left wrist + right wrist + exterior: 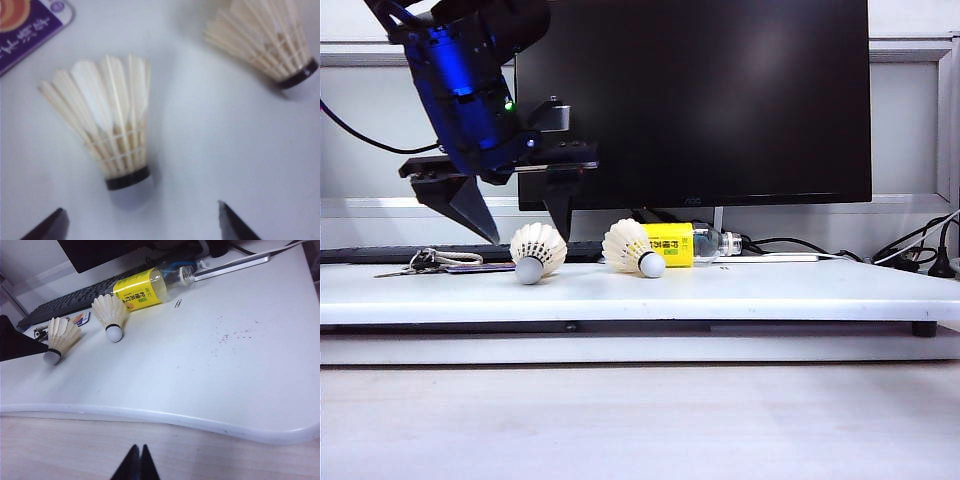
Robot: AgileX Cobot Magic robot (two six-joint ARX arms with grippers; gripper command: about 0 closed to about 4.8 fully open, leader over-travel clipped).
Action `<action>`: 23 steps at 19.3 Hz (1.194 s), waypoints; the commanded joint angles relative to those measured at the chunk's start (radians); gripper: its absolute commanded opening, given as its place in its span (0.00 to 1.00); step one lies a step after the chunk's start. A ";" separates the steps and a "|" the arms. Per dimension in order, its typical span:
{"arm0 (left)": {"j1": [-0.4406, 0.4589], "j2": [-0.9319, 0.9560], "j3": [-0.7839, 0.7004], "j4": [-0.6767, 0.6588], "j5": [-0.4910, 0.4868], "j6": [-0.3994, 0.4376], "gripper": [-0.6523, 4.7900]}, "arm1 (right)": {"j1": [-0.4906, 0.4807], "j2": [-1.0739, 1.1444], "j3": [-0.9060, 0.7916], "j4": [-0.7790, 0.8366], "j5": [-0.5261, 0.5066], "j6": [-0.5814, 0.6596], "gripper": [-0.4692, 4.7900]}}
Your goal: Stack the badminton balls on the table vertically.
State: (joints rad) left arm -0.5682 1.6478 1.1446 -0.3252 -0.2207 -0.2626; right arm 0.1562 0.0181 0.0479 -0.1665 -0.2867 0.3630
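Two cream-white badminton balls lie on their sides on the white table [770, 290], cork tips toward the front. The left one [536, 251] [110, 120] [60, 337] sits just below my left gripper [528, 237] [140, 207], which hangs open above it with one finger to each side and nothing between them. The other badminton ball [632, 247] [270, 45] [110, 313] lies a little to the right, apart from the first. My right gripper [137, 446] is shut and empty, hanging over the lower wood-grain surface in front of the table's edge.
A clear bottle with a yellow label [682, 243] [142, 289] lies behind the right badminton ball. A monitor [690, 100] and keyboard [70, 301] stand at the back. Keys [425, 262] and a purple card [30, 30] lie at the left, a paper clip [177, 303] mid-table, cables [910, 255] far right.
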 commanded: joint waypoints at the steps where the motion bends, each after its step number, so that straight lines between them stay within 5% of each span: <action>1: -0.001 0.037 0.004 0.029 -0.004 -0.003 0.85 | 0.000 0.000 0.003 0.014 -0.005 0.003 0.09; 11: -0.001 0.090 0.004 0.053 -0.029 -0.002 0.85 | 0.000 0.000 0.003 0.014 -0.005 0.003 0.09; 15: -0.001 0.097 0.003 0.054 -0.056 0.002 0.68 | 0.000 0.000 0.003 0.014 -0.005 0.003 0.09; 23: -0.001 0.097 0.003 0.072 -0.056 0.020 0.66 | 0.000 0.000 0.003 0.014 -0.005 0.003 0.09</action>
State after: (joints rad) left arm -0.5690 1.7447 1.1446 -0.2661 -0.2722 -0.2470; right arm 0.1562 0.0181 0.0479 -0.1665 -0.2886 0.3630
